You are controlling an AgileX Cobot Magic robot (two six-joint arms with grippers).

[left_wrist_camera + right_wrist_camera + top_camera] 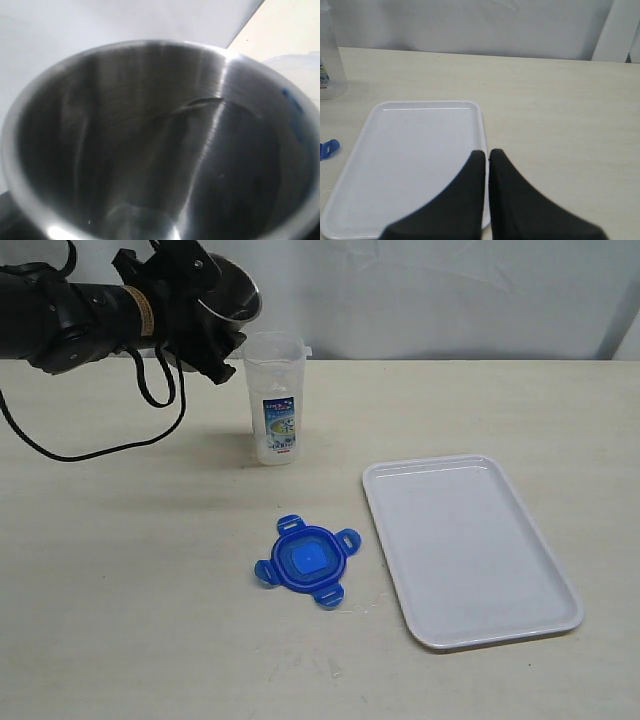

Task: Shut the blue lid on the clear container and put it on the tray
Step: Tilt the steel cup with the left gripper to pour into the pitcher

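The clear container [275,400] stands upright and uncovered at the back of the table, its printed label facing forward. My left gripper [207,315] is shut on a grey steel cup [236,292], held tilted with its mouth just above and left of the container's rim. The cup's inside [150,140] fills the left wrist view and hides the fingers. The blue lid [307,560] lies flat on the table in front of the container, flaps spread. The white tray [465,545] sits to the right of the lid. My right gripper [488,152] is shut and empty in front of the tray.
A black cable [120,445] loops from the left arm down onto the table at the left. The container [327,65] and one lid flap [329,148] show at the border of the right wrist view. A pale wall runs behind the table.
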